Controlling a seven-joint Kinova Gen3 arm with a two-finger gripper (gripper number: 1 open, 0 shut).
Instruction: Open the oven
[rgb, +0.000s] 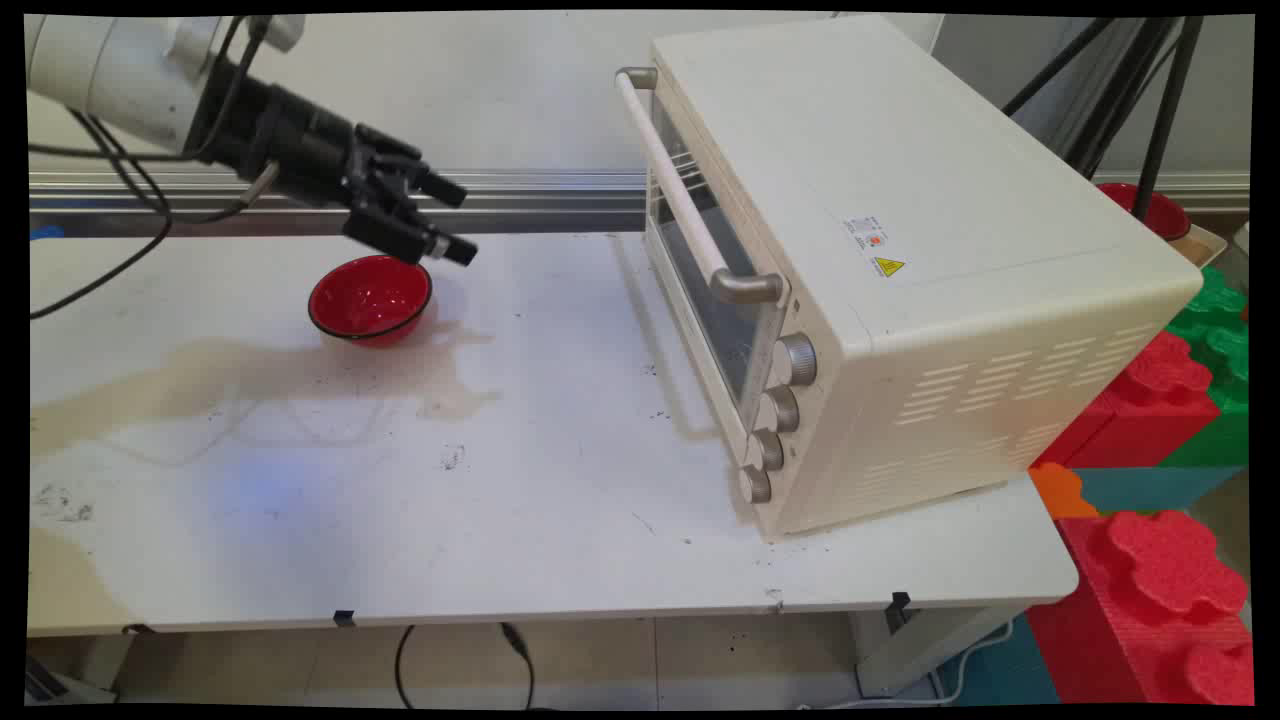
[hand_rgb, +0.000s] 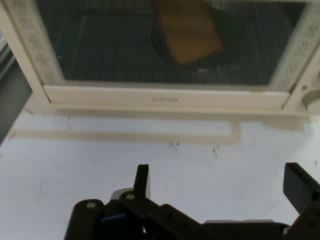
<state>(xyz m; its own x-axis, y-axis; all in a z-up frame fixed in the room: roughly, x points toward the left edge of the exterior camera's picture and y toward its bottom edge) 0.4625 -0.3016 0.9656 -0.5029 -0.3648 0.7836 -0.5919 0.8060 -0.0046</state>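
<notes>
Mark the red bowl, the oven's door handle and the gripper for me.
red bowl (rgb: 370, 297): main view, on its inner bottom.
oven door handle (rgb: 676, 187): main view, midway along the white bar.
gripper (rgb: 450, 220): main view, midway between its two fingertips, which stand apart.

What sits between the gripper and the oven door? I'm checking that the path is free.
Nothing stands there. Both views show only bare white table, with tan stains, between the open gripper and the toaster oven. The red bowl sits below the gripper, aside.
</notes>
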